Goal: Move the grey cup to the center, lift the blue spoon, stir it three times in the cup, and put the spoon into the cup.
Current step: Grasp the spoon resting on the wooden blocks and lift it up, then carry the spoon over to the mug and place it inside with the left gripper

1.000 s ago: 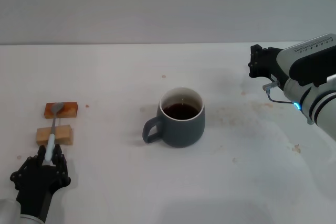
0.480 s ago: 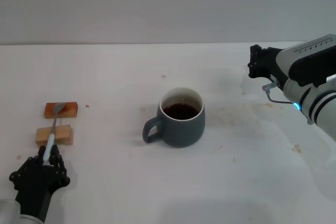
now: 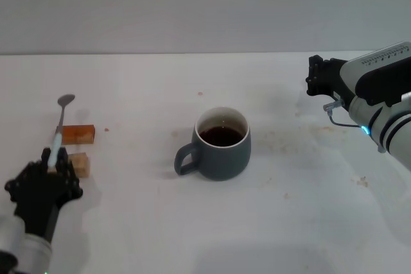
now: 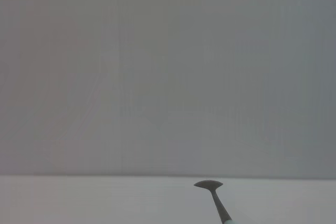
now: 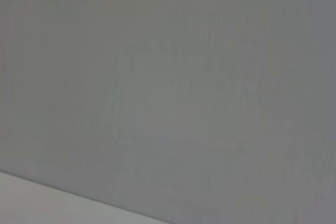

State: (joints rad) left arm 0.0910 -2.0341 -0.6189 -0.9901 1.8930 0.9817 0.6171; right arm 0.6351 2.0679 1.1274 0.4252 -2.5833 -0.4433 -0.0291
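Observation:
The grey cup [image 3: 221, 144] stands near the middle of the white table, its handle toward my left, with dark liquid inside. My left gripper [image 3: 52, 158] at the front left is shut on the handle of the blue spoon [image 3: 60, 123] and holds it lifted off the wooden blocks, bowl pointing away from me. The spoon's bowl also shows in the left wrist view [image 4: 209, 184]. My right gripper [image 3: 316, 75] hangs at the back right, well away from the cup.
An orange-brown wooden block [image 3: 78, 134] and a tan block [image 3: 80, 162] lie at the left, just right of the left gripper. Small brown stains dot the white table [image 3: 295, 210]. The right wrist view shows the grey wall and a strip of the white table.
The left gripper has lifted the spoon off the two wooden blocks and raised it. The cup and the right arm have not moved.

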